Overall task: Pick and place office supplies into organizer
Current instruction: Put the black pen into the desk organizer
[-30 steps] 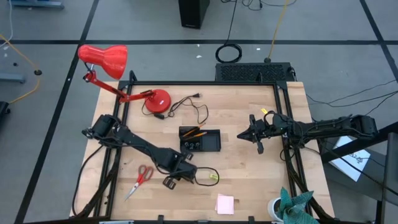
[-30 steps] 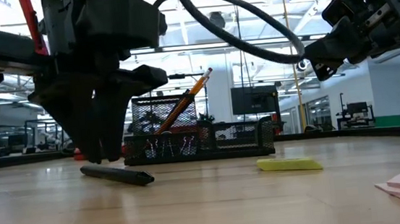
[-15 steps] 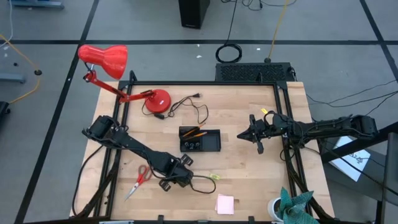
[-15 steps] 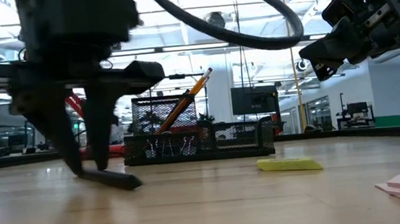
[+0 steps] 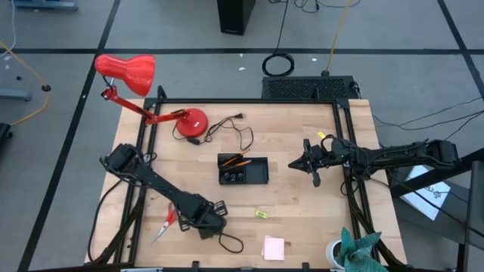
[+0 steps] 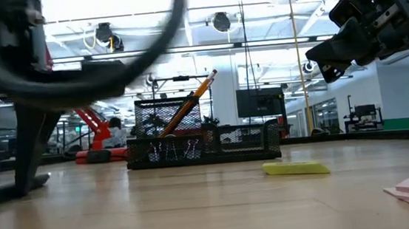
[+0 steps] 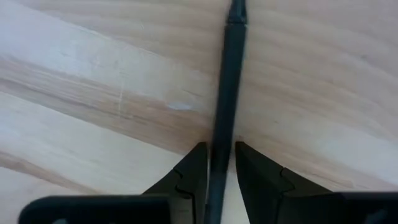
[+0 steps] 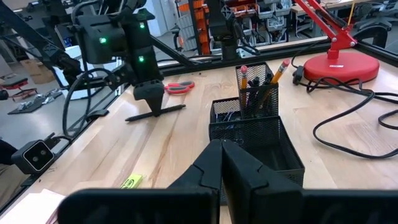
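Observation:
A dark pen (image 7: 225, 81) lies level on the wood near the table's near-left part, between the fingers of my left gripper (image 7: 214, 163), which is part open; the right wrist view shows that gripper (image 8: 153, 106) standing over the pen (image 8: 166, 111). Red-handled scissors (image 5: 165, 221) lie just left of it. The black mesh organizer (image 5: 243, 170) sits mid-table with orange pencils (image 6: 189, 105) leaning in one compartment and binder clips (image 6: 170, 151) in another. A yellow item (image 5: 260, 214) and a pink pad (image 5: 274, 247) lie near the near edge. My right gripper (image 8: 221, 163) hovers shut to the organizer's right. My left gripper has the pen about the middle of its shaft (image 7: 219, 134) between its two fingers (image 7: 193, 171). It comes from above, pointing down, with the fingers on either side of the shaft. The pen stays level at the tabletop.
A red desk lamp (image 5: 189, 121) stands at the far left with its black cord (image 5: 234, 132) trailing toward the organizer. A cable loop (image 5: 231, 242) from the left arm lies by the near edge. A cup with green leaves (image 5: 355, 253) sits at the near-right corner.
My left gripper has moved toward the table's left and near edges, away from the organizer and closer to the scissors. The pen has slid along the tabletop with it, staying level. The arm's cable loop trails behind it. My right arm kept still.

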Robot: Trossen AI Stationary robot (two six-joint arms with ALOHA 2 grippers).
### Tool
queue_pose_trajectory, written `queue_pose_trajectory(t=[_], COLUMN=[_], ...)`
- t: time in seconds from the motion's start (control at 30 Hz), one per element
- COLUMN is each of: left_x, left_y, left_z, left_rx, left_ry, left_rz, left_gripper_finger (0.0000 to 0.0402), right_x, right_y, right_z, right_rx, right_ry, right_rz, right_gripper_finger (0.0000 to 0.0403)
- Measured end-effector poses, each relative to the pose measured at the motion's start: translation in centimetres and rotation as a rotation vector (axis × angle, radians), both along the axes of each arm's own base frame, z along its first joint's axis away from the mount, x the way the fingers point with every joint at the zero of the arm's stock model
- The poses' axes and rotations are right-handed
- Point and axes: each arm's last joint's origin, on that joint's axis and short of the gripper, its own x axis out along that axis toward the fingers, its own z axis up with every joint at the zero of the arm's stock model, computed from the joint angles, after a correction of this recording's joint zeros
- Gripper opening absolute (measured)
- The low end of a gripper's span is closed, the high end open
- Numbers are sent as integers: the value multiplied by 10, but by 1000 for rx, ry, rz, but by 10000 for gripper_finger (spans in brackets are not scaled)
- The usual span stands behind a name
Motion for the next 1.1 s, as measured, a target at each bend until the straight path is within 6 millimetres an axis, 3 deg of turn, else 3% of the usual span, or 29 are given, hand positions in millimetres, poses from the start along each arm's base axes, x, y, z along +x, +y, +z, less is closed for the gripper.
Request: queue_pose_trajectory(t=[0.3, 0.5, 0.6, 0.7, 0.83, 1.1], left_x=[7, 10, 13, 20, 34, 43], left_y=[-6, -18, -20, -22, -17, -6], left_z=[8, 17, 22, 32, 48, 51], left_rx=[125, 108, 95, 66, -71, -375], left_ry=[-133, -183, -212, -284, -350, -1], left_rz=[52, 39, 126, 405, 961, 1795], left_gripper_finger=[88, 88, 88, 88, 88, 88], right_x=[0, 0, 0, 0, 0, 0], right_y=[-1, -1, -1, -1, -1, -1], right_z=[0, 0, 0, 0, 0, 0], right_rx=[-21, -20, -20, -20, -20, -27], right_ry=[-1, 2, 2, 1, 1, -3], right_rz=[-19, -19, -19, -19, -19, -17], right_gripper_finger=[4, 4, 4, 4, 4, 4])
